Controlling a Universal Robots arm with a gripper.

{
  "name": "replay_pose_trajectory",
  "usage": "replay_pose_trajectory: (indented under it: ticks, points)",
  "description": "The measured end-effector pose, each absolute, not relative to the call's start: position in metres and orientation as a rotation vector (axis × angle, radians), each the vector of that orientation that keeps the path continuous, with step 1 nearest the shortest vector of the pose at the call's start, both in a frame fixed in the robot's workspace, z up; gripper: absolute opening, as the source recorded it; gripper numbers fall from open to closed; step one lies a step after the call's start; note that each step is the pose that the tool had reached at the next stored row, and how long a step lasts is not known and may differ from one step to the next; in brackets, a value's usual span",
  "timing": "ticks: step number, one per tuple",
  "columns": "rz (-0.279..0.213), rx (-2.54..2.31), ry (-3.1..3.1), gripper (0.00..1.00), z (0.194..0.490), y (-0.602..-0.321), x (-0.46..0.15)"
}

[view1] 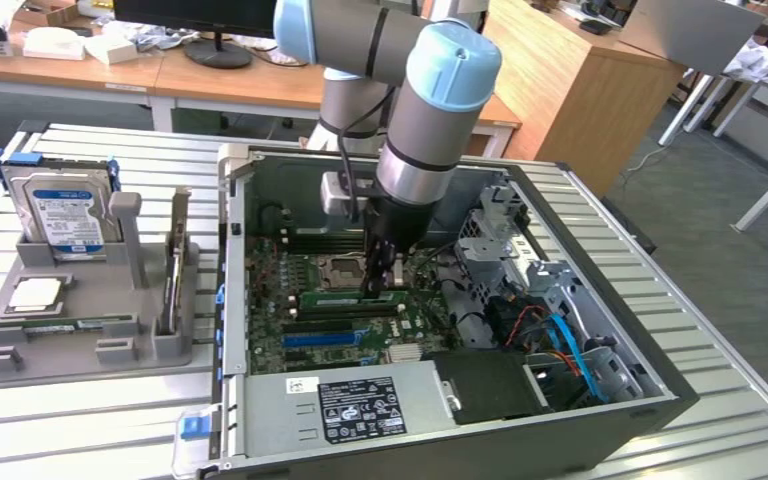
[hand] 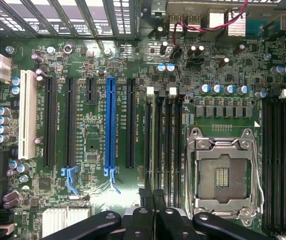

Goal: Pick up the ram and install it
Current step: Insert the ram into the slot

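Green ram [view1: 351, 297] directly beneath closed fingers [view1: 384, 268] — touching.

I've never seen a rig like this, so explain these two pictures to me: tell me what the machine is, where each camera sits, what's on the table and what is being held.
The big grey and blue machine is a robot arm, and the black tool at its end is its gripper. One picture comes from a camera standing off to the side. The other comes from a camera on the arm's wrist, looking down at the motherboard.

An open computer case stands on the slatted metal table. On the exterior view's left, a grey holder keeps a hard drive and a square silver chip.

The gripper is shut, with its tip down at the ram, a green stick lying along the black memory slots. I cannot tell whether it pinches the ram or only presses on it.
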State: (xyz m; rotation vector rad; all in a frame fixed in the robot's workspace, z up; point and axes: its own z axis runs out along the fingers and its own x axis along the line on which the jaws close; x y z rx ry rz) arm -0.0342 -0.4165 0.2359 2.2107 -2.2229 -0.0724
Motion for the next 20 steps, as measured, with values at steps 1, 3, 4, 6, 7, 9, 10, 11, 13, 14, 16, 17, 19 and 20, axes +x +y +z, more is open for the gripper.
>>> replay_pose_trajectory:
  ticks: [1,3,4,6,7,9,10,11,13,14,16,17,19,20]
  points:
    - [-0.073,2.211,-2.223,0.11,0.2357,-0.4165,-0.0341]
    - [-0.073,2.211,-2.224,0.11,0.2354,-0.4167,-0.0342]
    - [-0.073,2.211,-2.223,0.11,0.2355,-0.4169,-0.0342]
    - [-0.073,2.211,-2.223,0.11,0.2355,-0.4173,-0.0342]
    - [-0.073,2.211,-2.223,0.11,0.2355,-0.4174,-0.0342]
    - [-0.073,2.211,-2.223,0.11,0.2355,-0.4177,-0.0342]
    - [-0.073,2.211,-2.223,0.11,0.2354,-0.4178,-0.0342]
    - [-0.073,2.211,-2.223,0.11,0.2354,-0.4179,-0.0342]
    - [-0.073,2.211,-2.223,0.11,0.2354,-0.4179,-0.0342]
    - [-0.073,2.211,-2.223,0.11,0.2354,-0.4179,-0.0342]
    - [-0.072,2.211,-2.223,0.11,0.2353,-0.4180,-0.0342]
    - [-0.073,2.211,-2.223,0.11,0.2351,-0.4180,-0.0342]
    - [-0.072,2.211,-2.223,0.11,0.2330,-0.4180,-0.0342]
    - [-0.072,2.211,-2.223,0.11,0.2327,-0.4180,-0.0342]
